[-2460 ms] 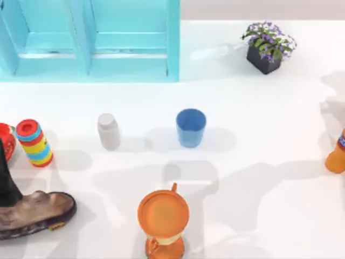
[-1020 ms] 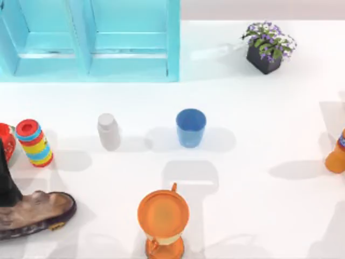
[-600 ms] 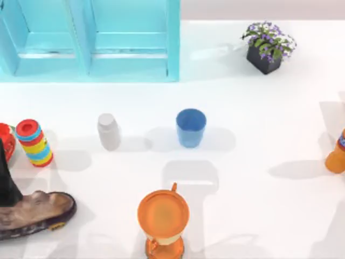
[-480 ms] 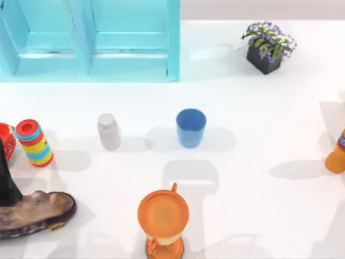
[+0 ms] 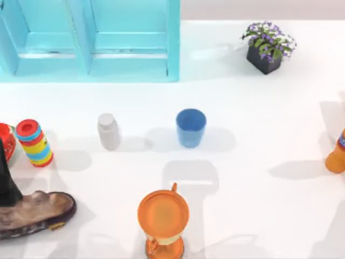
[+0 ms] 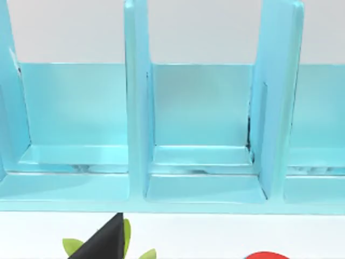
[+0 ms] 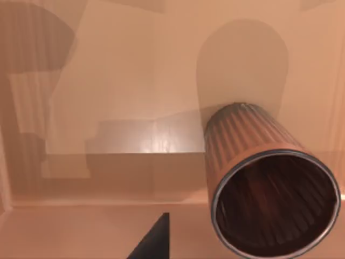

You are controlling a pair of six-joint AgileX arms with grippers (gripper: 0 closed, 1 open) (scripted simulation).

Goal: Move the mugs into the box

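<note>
Progress check, task judged about half done

- Dark brown-maroon mug (image 7: 269,183): being seen by the right wrist camera, standing upright on the floor of a tan box (image 7: 108,81), with box walls around it. It is being counted as delivered.
- Blue mug (image 5: 191,128): being seen in the top view standing upright on the white table (image 5: 259,216), near its middle. The white-grey lidded bottle (image 5: 108,131) is to its left and the orange jug (image 5: 163,218) is nearer the front edge; all three are well apart. It is not yet being held by anything and is being counted as left to do.
- Right gripper (image 7: 155,240): being shown as no more than a dark wedge above the box interior, beside the brown mug and apart from it. Whether it is wide or narrow cannot be told.
- Left gripper (image 6: 105,243): being shown as a dark tip facing the cyan shelf unit (image 6: 137,108). Its state cannot be told, and nothing is being seen in its grasp.

Remaining work, as judged: the blue mug is to be grasped, carried and set down in the box beside the brown one
</note>
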